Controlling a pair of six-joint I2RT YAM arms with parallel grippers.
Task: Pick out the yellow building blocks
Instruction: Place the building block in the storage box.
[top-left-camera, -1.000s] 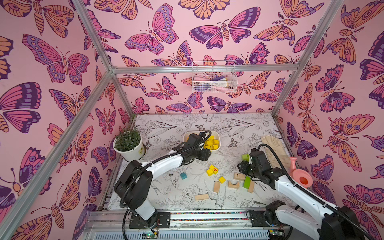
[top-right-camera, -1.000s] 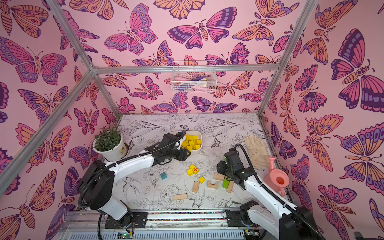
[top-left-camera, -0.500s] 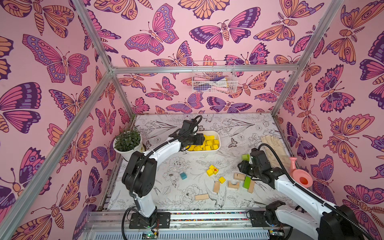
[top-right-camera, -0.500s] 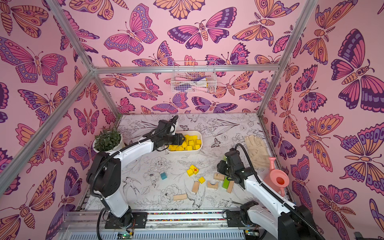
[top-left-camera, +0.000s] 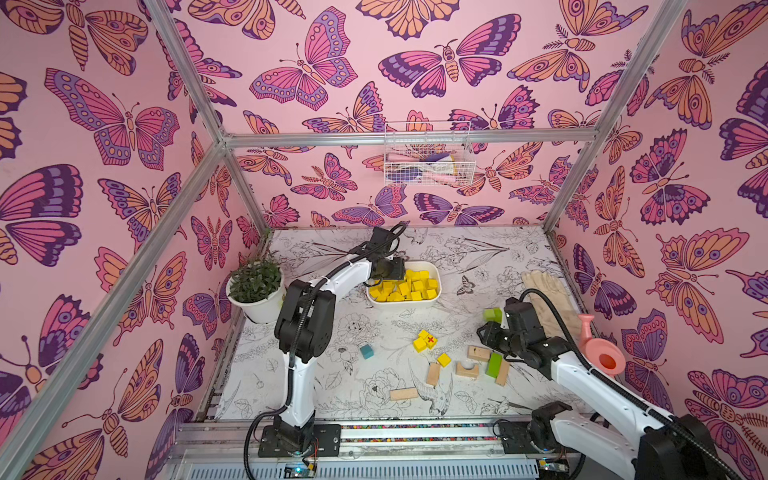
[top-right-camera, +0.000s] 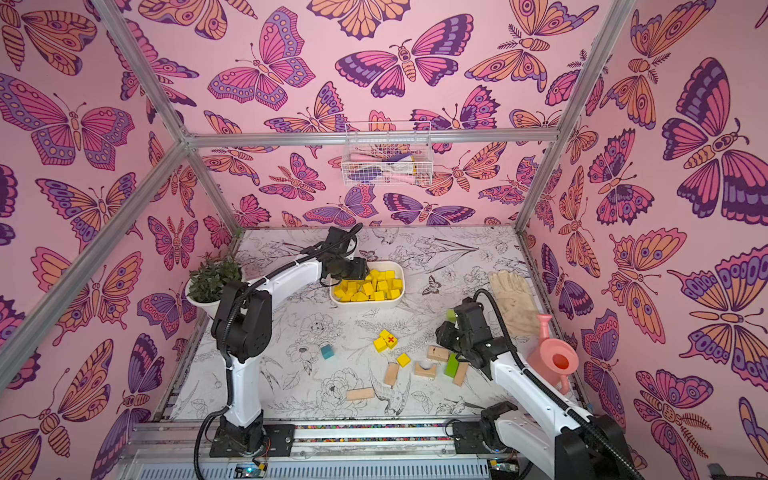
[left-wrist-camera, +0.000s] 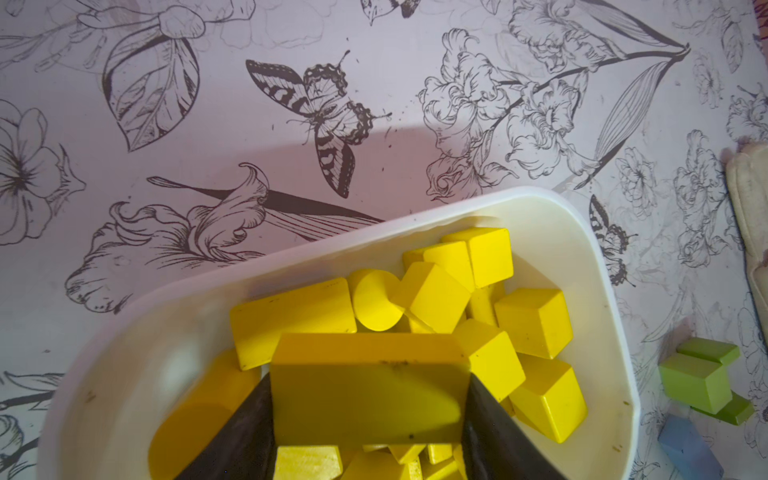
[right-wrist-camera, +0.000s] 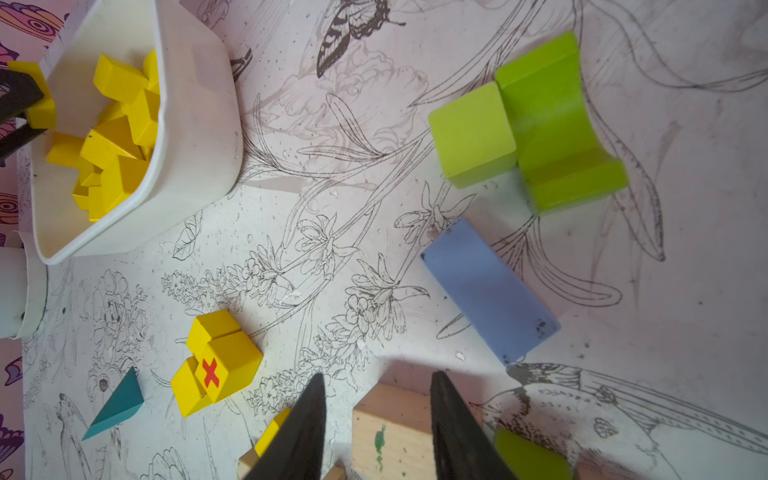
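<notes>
Now L fingers (left-wrist-camera: 253, 424) clamp a yellow block (left-wrist-camera: 365, 399) over the tub (left-wrist-camera: 561, 232), R fingers (right-wrist-camera: 307, 436) apart, empty.

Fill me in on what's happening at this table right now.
The left gripper holds a yellow block over the white bin, which is already piled with yellow blocks. The right gripper hovers with jaws apart and empty near the tan blocks. Three clustered yellow ones, including a cube with a red cross, plus a lone yellow cube, lie on the table, not yet picked.
</notes>
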